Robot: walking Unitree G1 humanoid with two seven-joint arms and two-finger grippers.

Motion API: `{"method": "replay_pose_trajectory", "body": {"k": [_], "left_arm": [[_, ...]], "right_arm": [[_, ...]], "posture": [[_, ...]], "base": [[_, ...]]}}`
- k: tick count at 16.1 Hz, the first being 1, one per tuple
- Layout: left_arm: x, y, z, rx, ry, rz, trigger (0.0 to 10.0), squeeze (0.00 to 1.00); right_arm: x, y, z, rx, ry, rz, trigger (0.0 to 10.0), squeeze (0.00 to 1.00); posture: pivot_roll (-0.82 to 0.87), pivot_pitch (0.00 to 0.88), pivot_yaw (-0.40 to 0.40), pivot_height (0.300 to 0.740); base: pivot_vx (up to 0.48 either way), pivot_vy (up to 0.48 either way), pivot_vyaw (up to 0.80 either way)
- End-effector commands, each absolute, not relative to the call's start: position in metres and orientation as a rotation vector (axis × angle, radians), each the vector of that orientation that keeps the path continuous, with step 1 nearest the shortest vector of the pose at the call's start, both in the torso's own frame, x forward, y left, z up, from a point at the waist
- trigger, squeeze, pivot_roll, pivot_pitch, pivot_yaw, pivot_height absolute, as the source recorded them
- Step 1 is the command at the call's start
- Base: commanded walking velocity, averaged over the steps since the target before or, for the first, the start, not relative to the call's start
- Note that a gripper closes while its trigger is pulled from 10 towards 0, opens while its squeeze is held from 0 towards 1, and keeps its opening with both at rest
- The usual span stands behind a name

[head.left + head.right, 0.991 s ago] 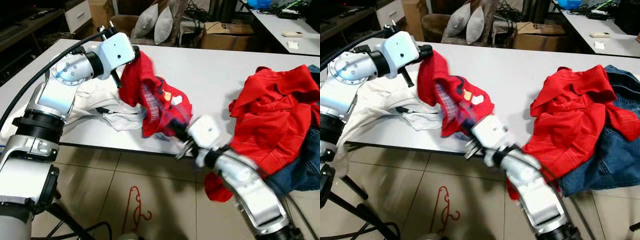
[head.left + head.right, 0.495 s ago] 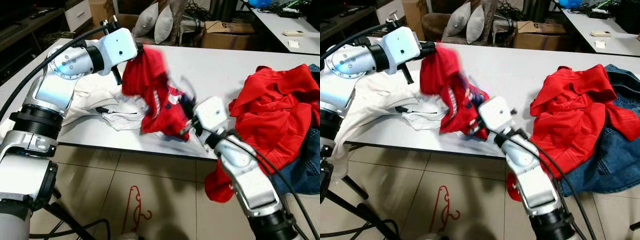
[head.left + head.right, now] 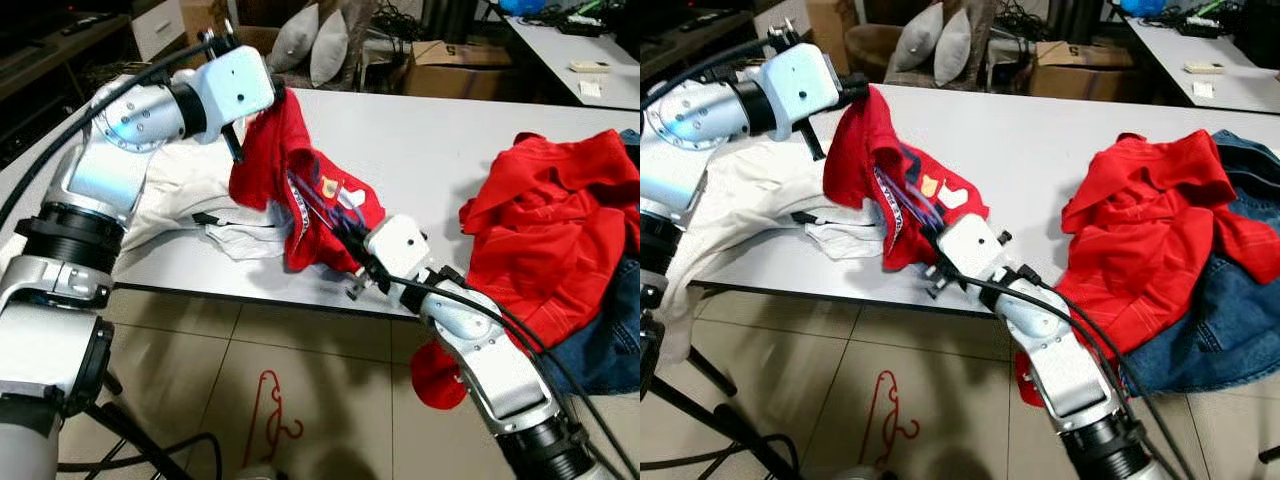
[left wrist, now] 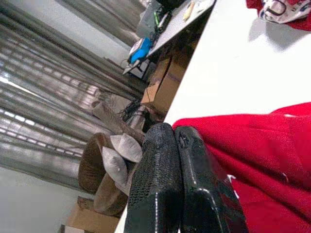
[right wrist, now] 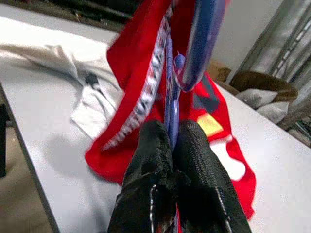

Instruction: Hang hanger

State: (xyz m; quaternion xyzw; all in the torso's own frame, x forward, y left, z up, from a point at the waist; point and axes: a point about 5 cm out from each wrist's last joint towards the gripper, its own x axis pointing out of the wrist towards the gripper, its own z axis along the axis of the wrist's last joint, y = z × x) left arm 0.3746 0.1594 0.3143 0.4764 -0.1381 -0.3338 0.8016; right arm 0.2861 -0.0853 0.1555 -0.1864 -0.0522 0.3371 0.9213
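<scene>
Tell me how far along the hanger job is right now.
Done: the left end effector has pinched the small red patterned shirt and holds it above the white table. In hand: the right end effector grips a thin blue hanger at the shirt's opening. Left: seating the shirt properly and hanging it; a red hanger lies on the floor.

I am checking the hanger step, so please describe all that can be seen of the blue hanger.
The blue hanger looks like thin, glossy plastic. Its hook curves above a straight stem, and most of it is in view outside the red shirt. The right gripper is shut on the stem, at the table's front edge. The left gripper pinches the shirt's top and holds it up.
</scene>
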Motion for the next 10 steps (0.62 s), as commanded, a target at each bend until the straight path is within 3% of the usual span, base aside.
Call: {"method": "replay_pose_trajectory", "body": {"k": [1, 5, 10], "left_arm": [[0.37, 0.154, 0.331, 1.045, -0.346, -0.726, 0.0, 0.0], [0.371, 0.151, 0.319, 1.042, -0.314, -0.763, 0.0, 0.0], [0.374, 0.151, 0.312, 1.059, -0.286, -0.77, 0.0, 0.0]], "right_arm": [[0.291, -0.088, 0.156, -0.395, -0.106, 0.688, 10.0, 0.0], [0.293, -0.087, 0.184, -0.276, -0.245, 0.722, 10.0, 0.0], [0.285, -0.09, 0.184, -0.271, -0.266, 0.797, 10.0, 0.0]], "posture": [[0.13, 0.0, 0.01, 0.74], [0.12, 0.0, 0.019, 0.74], [0.11, 0.0, 0.024, 0.74]], "base": [[0.0, 0.0, 0.0], [0.0, 0.0, 0.0], [0.0, 0.0, 0.0]]}}
